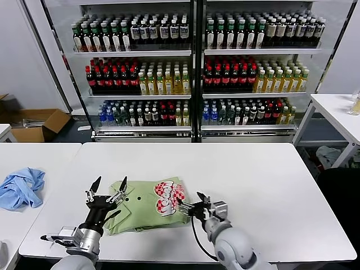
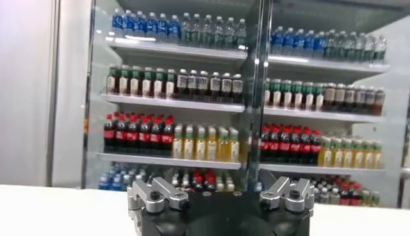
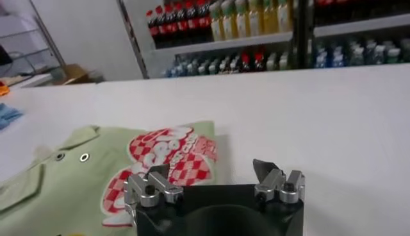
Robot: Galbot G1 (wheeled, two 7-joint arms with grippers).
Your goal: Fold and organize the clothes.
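Observation:
The clothes, a light green collared shirt (image 1: 140,211) with a red-and-white checkered heart print (image 1: 169,198), lie folded on the white table (image 1: 253,191) near its front edge. My left gripper (image 1: 110,181) is open and empty, lifted at the shirt's left side with its fingers pointing up and away; in its wrist view the left gripper (image 2: 218,183) faces the drink shelves. My right gripper (image 1: 190,203) is open and empty at the shirt's right edge. From the right wrist, the right gripper (image 3: 208,174) sits low over the table beside the shirt (image 3: 70,186) and print (image 3: 168,154).
A crumpled light blue garment (image 1: 21,187) lies on the neighbouring table to the left. Glass-door fridges full of bottles (image 1: 191,73) stand behind the table. Another white table (image 1: 337,112) is at the back right, and a cardboard box (image 1: 39,125) is on the floor at left.

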